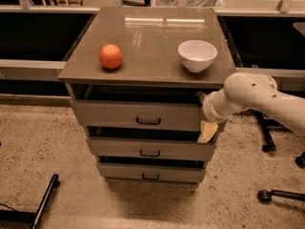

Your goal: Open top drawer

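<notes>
Camera view: the top drawer (109, 114) sits directly under the cabinet's worktop (152, 32), with a dark gap above its front and its small dark handle (148, 121) at centre. The pincer (207, 130) on the white arm (257, 97) is at the drawer's right end, apart from the handle; I cannot tell how far open it is. An orange (110, 56) and a white bowl (197, 55) stand on the worktop.

Three drawers (150, 149), one orange (110, 56), one bowl (197, 55); jaws beside top drawer (138, 116).
</notes>
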{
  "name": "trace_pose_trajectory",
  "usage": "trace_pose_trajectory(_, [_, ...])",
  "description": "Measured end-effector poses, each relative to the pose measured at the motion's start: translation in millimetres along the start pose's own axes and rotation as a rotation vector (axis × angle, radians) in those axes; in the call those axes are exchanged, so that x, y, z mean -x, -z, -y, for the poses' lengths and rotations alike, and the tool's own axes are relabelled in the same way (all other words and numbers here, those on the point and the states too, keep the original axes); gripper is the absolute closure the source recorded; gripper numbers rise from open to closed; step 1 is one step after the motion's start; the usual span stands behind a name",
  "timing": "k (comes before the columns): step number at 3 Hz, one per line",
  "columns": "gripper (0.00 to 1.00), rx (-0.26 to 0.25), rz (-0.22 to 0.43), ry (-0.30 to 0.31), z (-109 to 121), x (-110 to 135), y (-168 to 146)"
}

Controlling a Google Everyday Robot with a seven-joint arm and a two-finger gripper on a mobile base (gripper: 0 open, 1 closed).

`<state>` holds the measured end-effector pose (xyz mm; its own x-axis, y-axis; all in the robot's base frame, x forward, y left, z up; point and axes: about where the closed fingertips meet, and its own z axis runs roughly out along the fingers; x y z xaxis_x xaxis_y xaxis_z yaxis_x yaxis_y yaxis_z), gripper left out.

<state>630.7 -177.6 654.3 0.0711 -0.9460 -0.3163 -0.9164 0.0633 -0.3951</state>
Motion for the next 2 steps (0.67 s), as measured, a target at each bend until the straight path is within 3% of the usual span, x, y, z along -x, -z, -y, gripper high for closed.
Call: trace_pose_trajectory(2, [0.00,0.015,-0.006,-0.015,-2.0,-1.6,-5.6])
